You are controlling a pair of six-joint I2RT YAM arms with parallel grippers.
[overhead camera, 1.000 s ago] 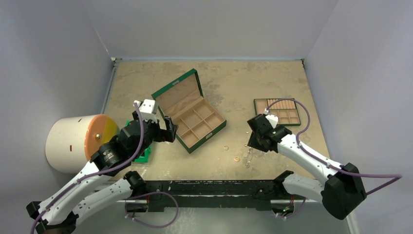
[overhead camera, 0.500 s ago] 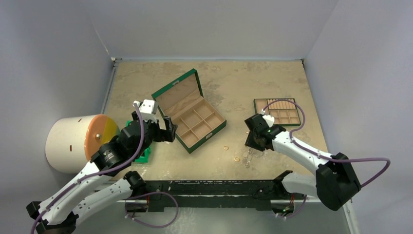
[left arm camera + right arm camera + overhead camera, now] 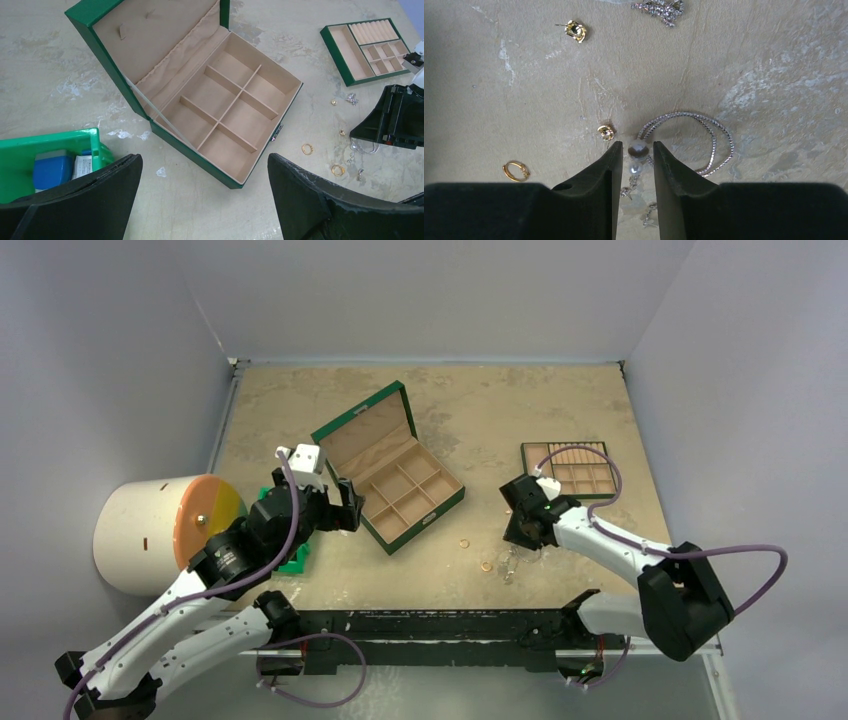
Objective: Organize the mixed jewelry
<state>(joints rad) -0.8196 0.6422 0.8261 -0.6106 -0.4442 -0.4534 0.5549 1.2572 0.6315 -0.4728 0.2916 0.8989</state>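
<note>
The mixed jewelry lies on the table in front of the open green box (image 3: 395,475): gold rings (image 3: 464,542) and silver pieces (image 3: 510,562). In the right wrist view, my right gripper (image 3: 637,144) is low over the pile. Its jaws stand narrowly apart on either side of a pearl drop earring (image 3: 637,148), with small gaps showing on both sides. A silver hoop (image 3: 704,140), a gold stud (image 3: 606,132) and a gold ring (image 3: 515,170) lie close by. My left gripper (image 3: 205,165) is wide open and empty, above bare table just before the box (image 3: 220,100).
A green insert tray (image 3: 575,468) with small compartments and cushion rolls lies at the right. A small green bin (image 3: 290,555) with a blue box and a white pack sits under my left arm. A white cylinder (image 3: 160,530) with an orange face stands at the left edge.
My right arm has swung its elbow left and the gripper has moved slightly down, over the jewelry pile. The left arm has not moved.
</note>
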